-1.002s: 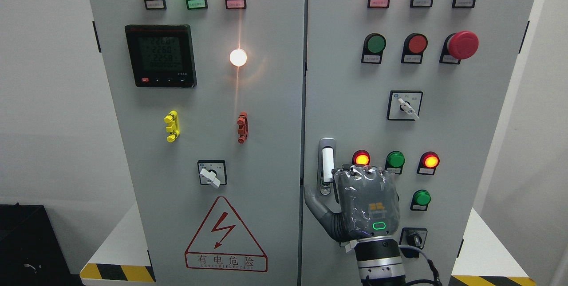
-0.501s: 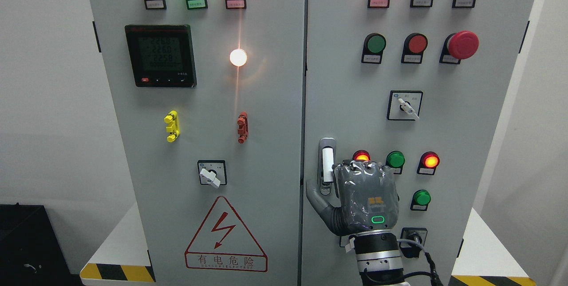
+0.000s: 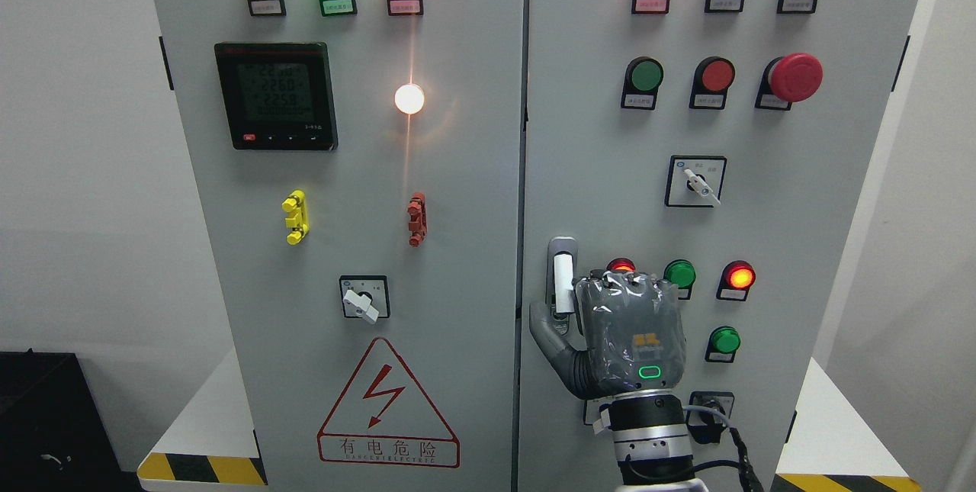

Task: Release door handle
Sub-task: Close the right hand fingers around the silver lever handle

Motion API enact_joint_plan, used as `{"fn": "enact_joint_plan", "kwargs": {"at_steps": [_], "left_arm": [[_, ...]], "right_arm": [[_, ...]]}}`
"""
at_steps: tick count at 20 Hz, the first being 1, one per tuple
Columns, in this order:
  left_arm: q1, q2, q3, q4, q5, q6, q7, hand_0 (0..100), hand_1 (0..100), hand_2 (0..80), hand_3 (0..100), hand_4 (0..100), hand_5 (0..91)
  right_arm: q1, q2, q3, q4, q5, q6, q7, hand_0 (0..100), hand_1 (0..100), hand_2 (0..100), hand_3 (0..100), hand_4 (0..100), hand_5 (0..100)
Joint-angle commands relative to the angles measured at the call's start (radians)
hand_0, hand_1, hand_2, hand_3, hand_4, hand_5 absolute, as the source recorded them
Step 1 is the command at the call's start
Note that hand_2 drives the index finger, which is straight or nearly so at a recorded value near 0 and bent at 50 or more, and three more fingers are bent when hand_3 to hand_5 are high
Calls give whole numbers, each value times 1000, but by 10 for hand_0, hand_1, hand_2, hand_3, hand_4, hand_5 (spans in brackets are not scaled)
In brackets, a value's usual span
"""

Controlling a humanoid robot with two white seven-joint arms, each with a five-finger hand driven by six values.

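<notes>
at the right cabinet door's left edge, the right hand [image 3: 621, 339] rests beside the upright door handle [image 3: 562, 282], thumb below it, fingers hidden, grip impossible to tell; the handle looks rigid and smooth, best held along its white bar.

**Cabinet doors, handle and hand: where each sits**

Two cabinet doors stand side by side, the left door [image 3: 343, 248] meeting the right door [image 3: 762, 210] at a seam in the middle. The door handle [image 3: 563, 278] is mounted upright on the right door, just right of that seam. The right hand [image 3: 625, 336] sits in front of the right door, just right of the handle and slightly lower, its thumb [image 3: 550, 332] reaching left beneath the handle's lower end. A rotary switch [image 3: 695, 181] lies above the hand; another switch [image 3: 364, 297] is on the left door, level with the handle. The cabinet stands on a surface [image 3: 198, 431] extending both sides.
</notes>
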Motion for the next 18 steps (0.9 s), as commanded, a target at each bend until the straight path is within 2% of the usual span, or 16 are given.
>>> {"fn": "enact_joint_plan", "kwargs": {"at_steps": [1,11,18], "left_arm": [[17,0,0,0,1,-1,0,120,556,0,0,0,0],[17,0,0,0,1,-1,0,120,556,0,0,0,0],[17,0,0,0,-1,-1,0,120,556,0,0,0,0]], "right_arm": [[0,0,-13,5,0,0,-2,412,365,996,1000,1000,1000],[4,2,-27,2,0,1,-9,422,409,995,1000,1000,1000],[6,2,-29,-1,-1,9,-11,449,396,993,1000,1000,1000]]}}
